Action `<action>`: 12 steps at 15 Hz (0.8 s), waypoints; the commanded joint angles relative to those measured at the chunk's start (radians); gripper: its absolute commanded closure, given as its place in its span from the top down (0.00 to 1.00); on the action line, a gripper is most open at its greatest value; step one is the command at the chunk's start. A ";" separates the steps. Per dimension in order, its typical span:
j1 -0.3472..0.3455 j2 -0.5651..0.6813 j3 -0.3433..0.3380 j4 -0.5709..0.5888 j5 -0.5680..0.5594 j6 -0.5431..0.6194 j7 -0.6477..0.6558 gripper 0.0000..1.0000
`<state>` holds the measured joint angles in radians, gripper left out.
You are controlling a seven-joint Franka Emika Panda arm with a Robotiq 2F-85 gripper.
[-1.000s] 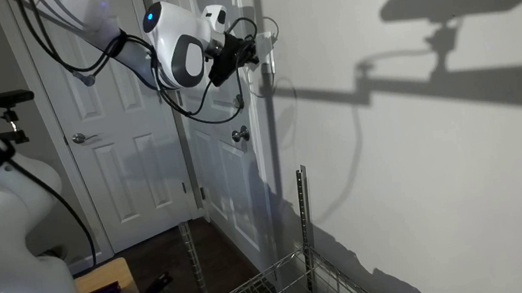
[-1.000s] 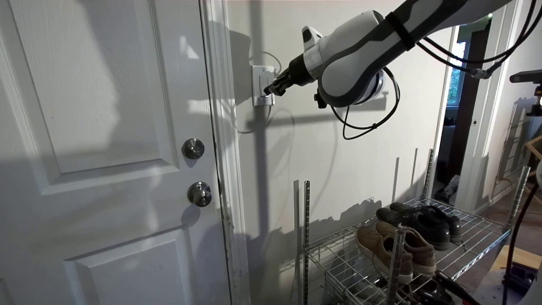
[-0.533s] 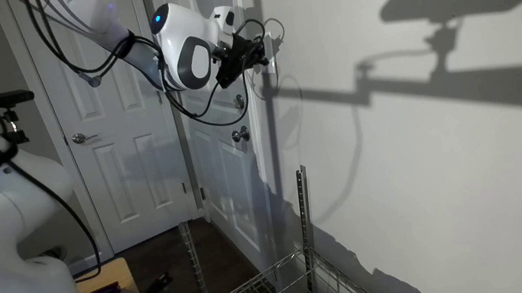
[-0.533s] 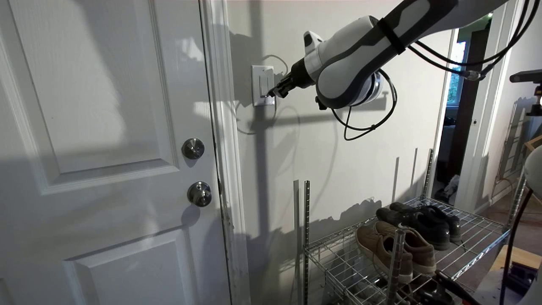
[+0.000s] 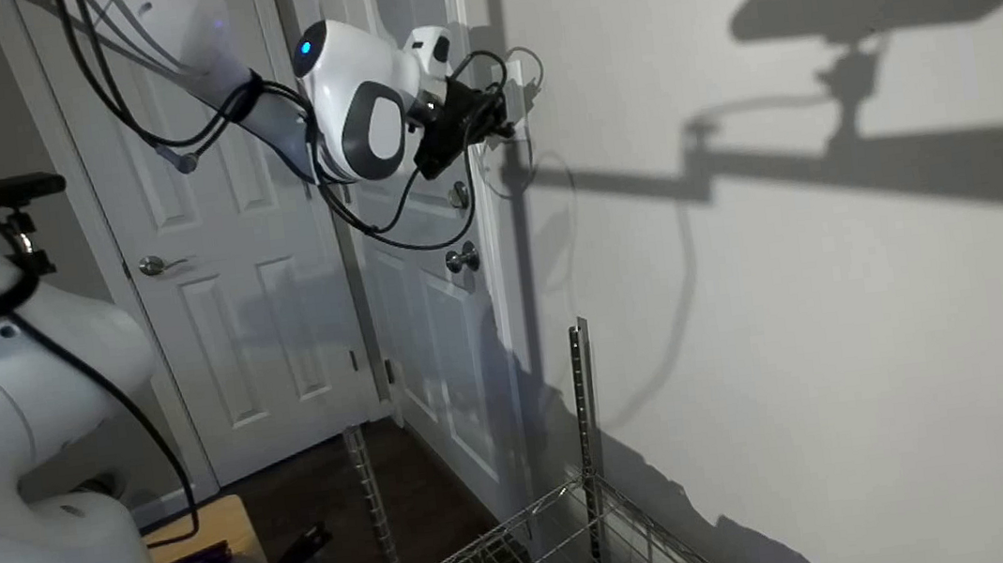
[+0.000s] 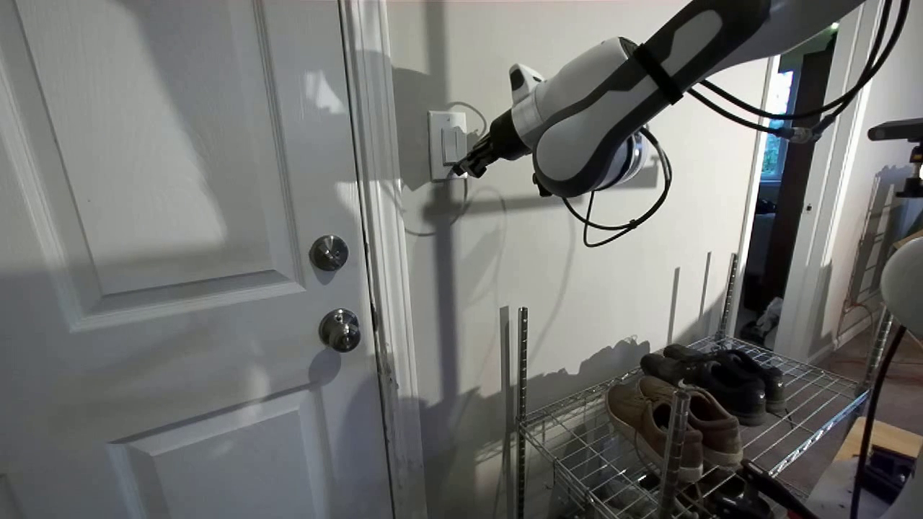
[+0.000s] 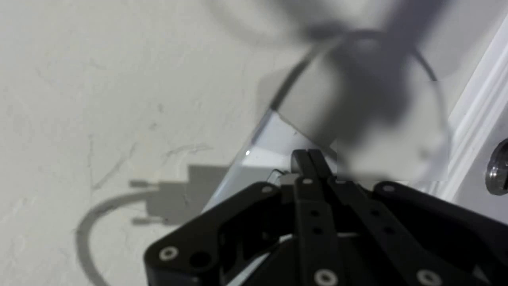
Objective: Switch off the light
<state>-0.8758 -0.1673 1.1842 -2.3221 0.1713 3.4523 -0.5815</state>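
Note:
A white light switch plate with a tall rocker is on the wall beside the door frame. It shows in both exterior views: the switch plate with its rocker, and the plate again. My black gripper points at the plate's lower part, just below the rocker. I cannot tell if its tips touch the plate. In the wrist view the gripper is shut, with its fingertips together and nothing between them. The switch plate lies behind the fingers there, and the rocker is mostly hidden.
A white door with round metal knobs is beside the switch, with its white frame between. A wire rack with shoes stands below along the wall. Loose cables hang from the arm.
My gripper has backed off slightly from the switch, then moved down, from the rocker's lower part to just below it. More of the rocker shows now. The gripper shows no opening.

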 commanded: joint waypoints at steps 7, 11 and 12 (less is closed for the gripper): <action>-0.173 -0.055 0.177 0.053 0.018 0.000 0.021 0.03; -0.350 -0.106 0.326 0.049 0.019 0.018 0.048 0.03; -0.385 -0.122 0.359 0.053 0.018 0.028 0.067 0.03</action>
<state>-1.1237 -0.2460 1.4343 -2.2716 0.1719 3.4809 -0.5560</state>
